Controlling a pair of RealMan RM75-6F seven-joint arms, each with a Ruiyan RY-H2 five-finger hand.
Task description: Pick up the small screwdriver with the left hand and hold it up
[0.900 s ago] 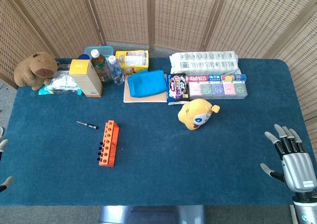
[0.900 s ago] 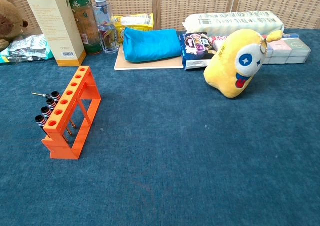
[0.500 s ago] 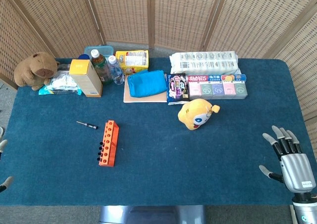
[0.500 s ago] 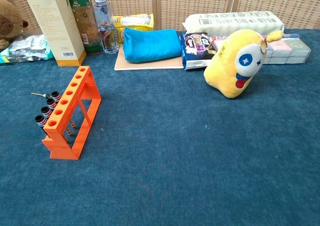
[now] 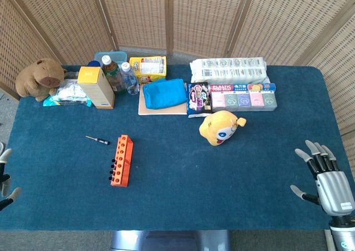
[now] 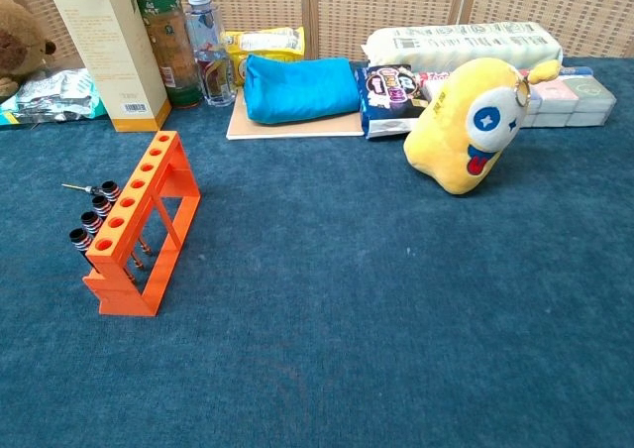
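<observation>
The small screwdriver point(image 5: 97, 140) lies flat on the blue table cloth, just left of the orange rack point(image 5: 121, 160); in the chest view the small screwdriver point(image 6: 89, 187) shows behind the rack point(image 6: 139, 225). Only fingertips of my left hand point(image 5: 5, 179) show at the far left edge of the head view, well left of and nearer than the screwdriver, spread and holding nothing. My right hand point(image 5: 324, 176) hovers at the front right corner with fingers spread and empty. Neither hand appears in the chest view.
Several dark-handled tools point(image 6: 91, 220) sit in the rack. A yellow plush point(image 5: 219, 126) lies mid-table. Along the back stand a brown plush point(image 5: 39, 79), a yellow box point(image 5: 95, 87), two bottles point(image 5: 119, 76), a blue pouch point(image 5: 164, 93) and packaged goods point(image 5: 228, 70).
My left hand's fingertips have come slightly further into view at the left edge. The right hand has shifted only a little. The screwdriver and rack have not moved.
</observation>
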